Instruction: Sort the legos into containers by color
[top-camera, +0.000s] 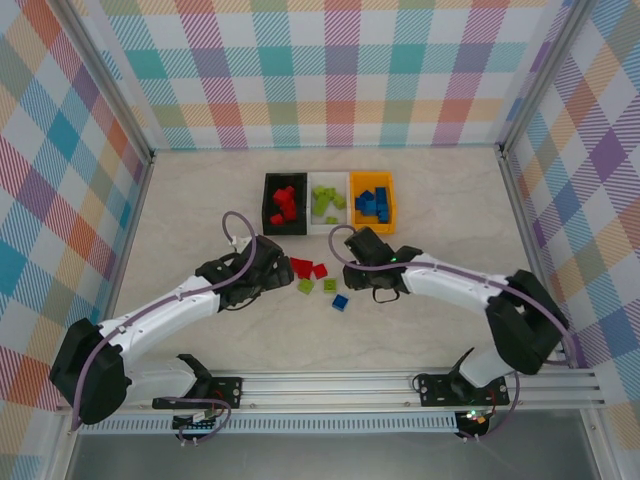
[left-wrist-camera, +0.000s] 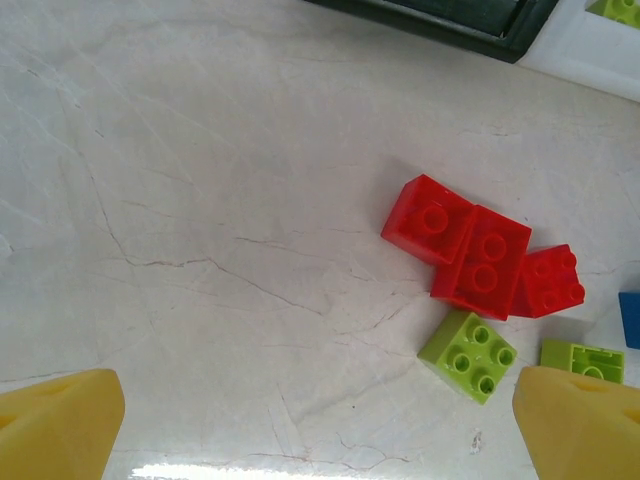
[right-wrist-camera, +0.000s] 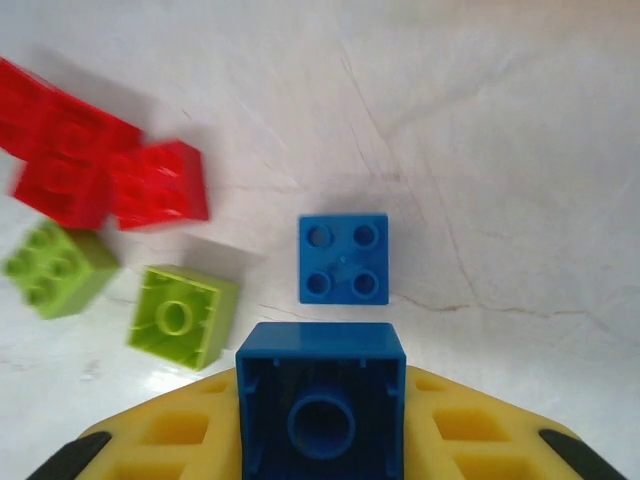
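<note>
Pale marble-look tabletop (top-camera: 200, 210), plaid walls around it.

**Hidden or cut off**
- In the top view both claw tips sit under their own wrist housings, so the jaws can't be read there.
- The left wrist view clips the black bin (left-wrist-camera: 440, 20) and the white bin (left-wrist-camera: 590, 50) at its top edge.
- It also clips a loose blue lego (left-wrist-camera: 630, 320) at its right edge.
- The right wrist view is blurred on its left side. The red legos (right-wrist-camera: 100, 175) are smeared there and their studs are hard to count.

**Claws**
- The left gripper (top-camera: 262, 272) is spread wide. Its yellow fingers (left-wrist-camera: 55, 425) sit in the two bottom corners of its wrist view, with bare table between them.
- The right gripper (top-camera: 370, 270) is clamped on the held blue lego (right-wrist-camera: 321, 400). The hollow underside faces the camera, and yellow pads (right-wrist-camera: 160, 435) flank it on both sides.

**Containers**
- Three stand in a row at the far middle of the table, side by side.
- The black bin holds red pieces, the white bin holds green ones, and the orange-yellow bin (top-camera: 390, 190) holds blue ones.

**Loose pile, between the two grippers**
- Three red legos are touching each other.
- Two lime green legos (left-wrist-camera: 468, 355) lie just on the near side of the red ones.
- One loose blue lego lies nearest the arm bases. In the right wrist view another is just beyond the held one and not touching it.
</note>
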